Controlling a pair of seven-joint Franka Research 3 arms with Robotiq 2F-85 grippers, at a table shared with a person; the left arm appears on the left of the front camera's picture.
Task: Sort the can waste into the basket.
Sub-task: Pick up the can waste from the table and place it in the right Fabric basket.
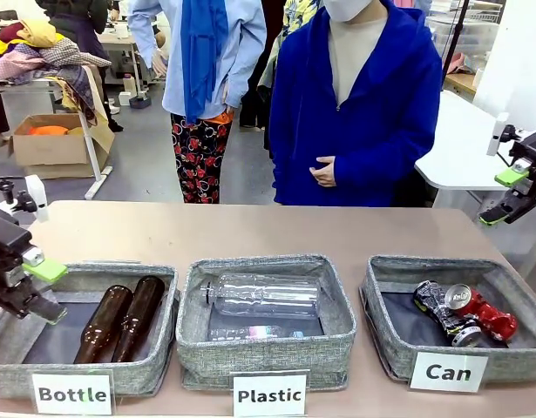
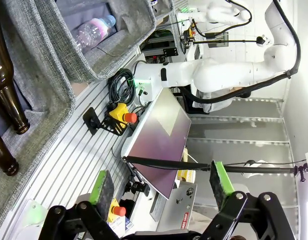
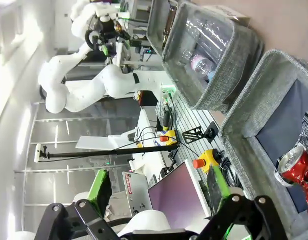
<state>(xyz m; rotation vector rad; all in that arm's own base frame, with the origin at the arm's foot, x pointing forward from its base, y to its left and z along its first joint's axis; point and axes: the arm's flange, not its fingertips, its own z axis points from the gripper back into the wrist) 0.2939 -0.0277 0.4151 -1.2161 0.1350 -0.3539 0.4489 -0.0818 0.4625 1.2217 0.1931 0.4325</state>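
In the basket (image 1: 398, 340): cans (image 1: 464, 313) (both crushed).

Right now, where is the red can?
In the front view, the red can lies inside the "Can" basket at the table's right end, touching the black can on its left.

Black can (image 1: 444, 313) and red can (image 1: 482, 312) lie touching inside the "Can" basket (image 1: 398, 341) at the desk's (image 1: 250, 231) near right corner. Both appear crushed.
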